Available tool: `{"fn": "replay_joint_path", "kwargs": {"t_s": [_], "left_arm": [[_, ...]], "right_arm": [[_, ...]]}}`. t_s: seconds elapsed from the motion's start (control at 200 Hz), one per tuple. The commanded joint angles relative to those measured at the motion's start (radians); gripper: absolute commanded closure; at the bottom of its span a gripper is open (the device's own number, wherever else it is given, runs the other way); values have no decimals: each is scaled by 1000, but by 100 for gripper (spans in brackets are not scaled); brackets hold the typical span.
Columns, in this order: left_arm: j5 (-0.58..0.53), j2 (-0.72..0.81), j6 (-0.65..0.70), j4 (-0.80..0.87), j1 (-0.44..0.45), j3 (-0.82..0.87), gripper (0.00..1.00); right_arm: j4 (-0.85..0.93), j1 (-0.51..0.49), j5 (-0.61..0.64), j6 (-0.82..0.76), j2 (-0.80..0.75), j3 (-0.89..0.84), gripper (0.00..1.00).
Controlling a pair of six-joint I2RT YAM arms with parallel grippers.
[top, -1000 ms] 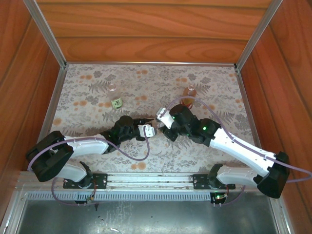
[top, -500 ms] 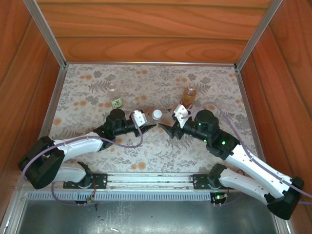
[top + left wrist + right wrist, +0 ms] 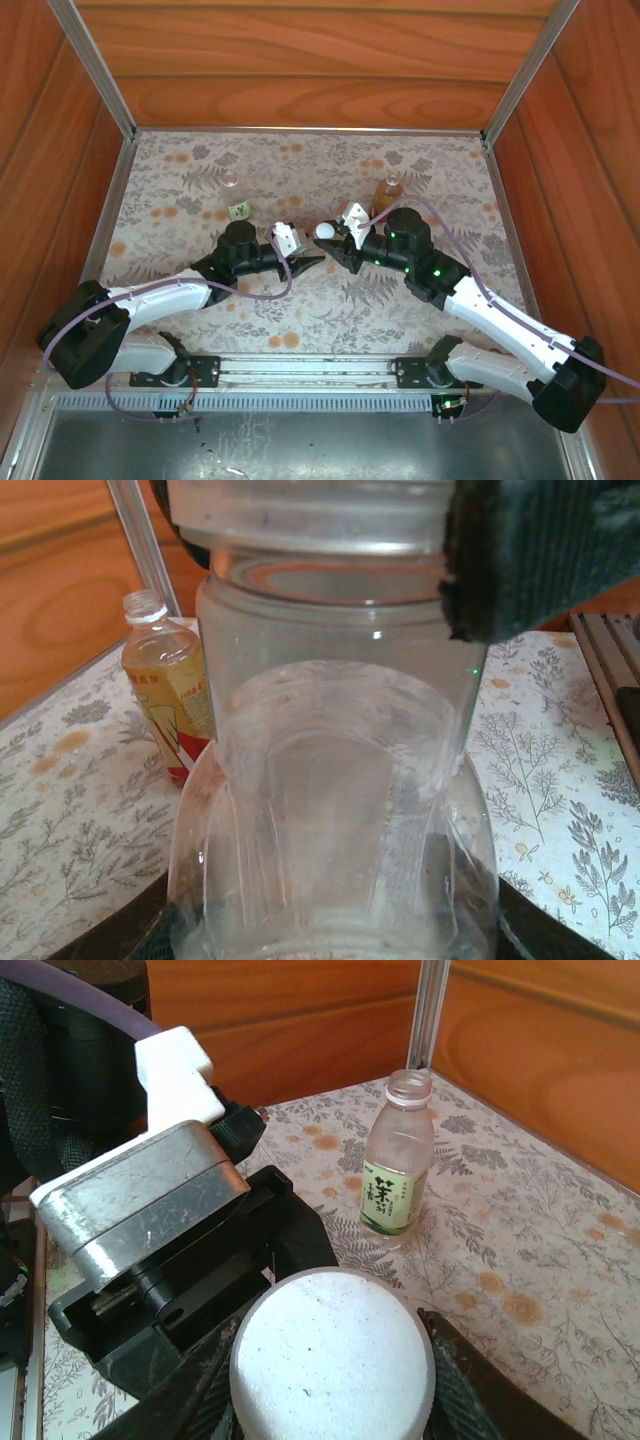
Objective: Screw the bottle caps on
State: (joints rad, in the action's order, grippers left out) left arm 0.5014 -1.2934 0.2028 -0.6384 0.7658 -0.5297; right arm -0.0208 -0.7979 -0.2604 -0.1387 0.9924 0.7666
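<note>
The right claw [image 3: 336,247] is clamped on a white cap [image 3: 332,1355]. Its dark fingers [image 3: 455,1385] press the cap's rim from both sides. The cap sits on the neck of a clear bottle [image 3: 340,780], which is held up above the middle of the bench [image 3: 420,160].

The left claw [image 3: 312,262] comes in low from the other side and grips the same bottle around its lower body, one finger against each side. The two claws nearly meet tip to tip, the right one above the left.

An amber bottle [image 3: 165,685] with a red and orange label stands upright just behind the right arm's wrist. A bottle with a green label [image 3: 398,1165] stands upright well off to the left, behind the left arm. Both have bare necks.
</note>
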Motion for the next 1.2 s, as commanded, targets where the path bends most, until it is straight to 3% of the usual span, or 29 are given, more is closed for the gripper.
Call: {"fn": "replay_joint_path", "kwargs": {"t_s": [0.0,0.06,0.13,0.2,0.415,0.665,0.83,1.024,1.104,1.194], "left_arm": [[-50,2,-2,-8,-4,-1,29],[-91,4,0,-8,-5,8,11],[-149,13,-6,-9,-6,29,0],[-209,13,-14,-10,-13,56,0],[-292,0,-100,-42,-37,123,0],[-396,13,-200,-130,-37,215,0],[-422,59,-216,-133,-38,251,0],[-423,86,-217,-133,-42,269,0],[-423,86,-218,-133,-42,269,0],[-424,83,-214,-133,-42,267,0]], "right_arm": [[-9,-5,-25,32,-5,20,76],[-11,-1,47,44,2,20,76],[-19,10,145,64,23,29,81],[-68,28,235,101,61,29,89],[-164,127,291,157,315,138,97],[-174,209,296,157,688,415,96],[-135,237,263,139,883,602,91],[-117,254,239,122,1002,688,84],[-121,254,244,115,1013,684,78],[-97,254,251,101,1010,688,61]]}}
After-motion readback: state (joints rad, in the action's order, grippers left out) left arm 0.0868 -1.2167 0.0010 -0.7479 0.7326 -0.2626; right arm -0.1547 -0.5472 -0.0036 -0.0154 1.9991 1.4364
